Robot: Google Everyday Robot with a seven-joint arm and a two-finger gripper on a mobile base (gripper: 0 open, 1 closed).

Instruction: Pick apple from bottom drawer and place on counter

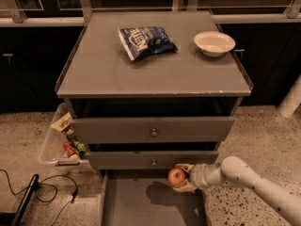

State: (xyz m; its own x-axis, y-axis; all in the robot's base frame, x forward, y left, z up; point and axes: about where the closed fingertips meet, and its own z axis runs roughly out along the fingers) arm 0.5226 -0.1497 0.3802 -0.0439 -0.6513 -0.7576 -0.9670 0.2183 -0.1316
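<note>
Gripping small round red-yellow apple [176,176], end effector [183,178] above bottom drawer [136,205].

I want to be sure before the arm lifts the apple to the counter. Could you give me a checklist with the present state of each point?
1. Apple held by the end effector: ok, the fingers close around it.
2. Apple off the bottom drawer floor: ok, its shadow lies below.
3. Free spot on the counter: ok, the front part is bare; the chip bag and bowl sit farther back.
4. Gap to the middle drawer: cannot tell, the apple looks very near its front.
5. Grip firm enough: cannot tell.
</note>
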